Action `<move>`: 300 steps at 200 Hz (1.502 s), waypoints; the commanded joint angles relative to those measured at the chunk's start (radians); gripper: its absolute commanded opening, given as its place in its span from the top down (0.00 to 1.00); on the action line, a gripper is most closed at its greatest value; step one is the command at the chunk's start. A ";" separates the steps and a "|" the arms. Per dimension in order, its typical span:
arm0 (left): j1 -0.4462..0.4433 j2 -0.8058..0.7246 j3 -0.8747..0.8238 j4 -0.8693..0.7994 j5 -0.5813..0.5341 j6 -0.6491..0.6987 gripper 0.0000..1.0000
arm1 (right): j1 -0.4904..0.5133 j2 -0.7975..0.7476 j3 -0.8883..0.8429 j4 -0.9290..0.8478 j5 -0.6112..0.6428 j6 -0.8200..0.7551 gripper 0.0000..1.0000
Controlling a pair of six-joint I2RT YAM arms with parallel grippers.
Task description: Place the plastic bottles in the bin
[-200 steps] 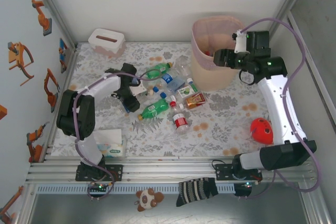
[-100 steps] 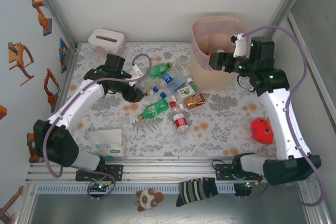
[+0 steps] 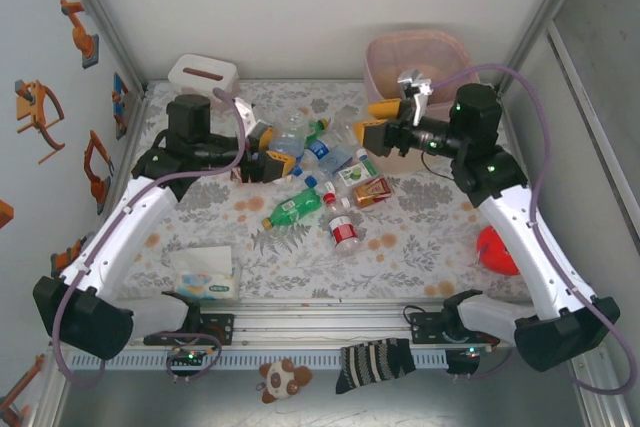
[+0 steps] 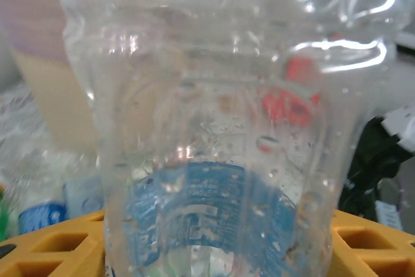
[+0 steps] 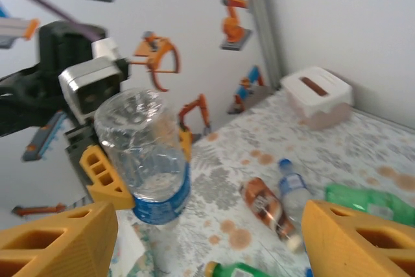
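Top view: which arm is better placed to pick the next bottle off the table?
Right, probably. The right gripper is open and empty, near the bin. The left gripper is shut on a clear blue-labelled bottle, so it is occupied.

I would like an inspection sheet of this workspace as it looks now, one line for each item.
Surface: floral-patterned table cover, bottles strewn over its middle.
Job's things: clear plastic bottle with blue label, held off the table; other bottles lie loose, among them a green bottle; tall beige bin with pink liner, upright, at the back, right of centre.
Clutter: white tissue box with slot; soft tissue pack; red round object; striped sock and plush toy before the aluminium rail.
Grippers: left gripper shut on that bottle; right gripper open, empty, beside the bin.
Cables: purple cables loop along both arms.
Surroundings: white walls; robot-arm stickers on left wall.
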 commanded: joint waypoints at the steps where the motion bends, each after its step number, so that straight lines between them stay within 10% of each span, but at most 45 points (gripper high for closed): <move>1: -0.013 -0.024 -0.009 0.166 0.194 -0.106 0.39 | 0.073 -0.015 0.000 0.118 -0.051 -0.085 0.25; 137: -0.120 -0.034 0.031 0.264 0.366 -0.141 0.38 | 0.319 0.114 0.130 0.200 -0.207 -0.097 0.16; 300: -0.142 -0.047 0.034 0.295 0.376 -0.147 0.36 | 0.351 0.121 0.161 0.128 -0.222 -0.165 0.46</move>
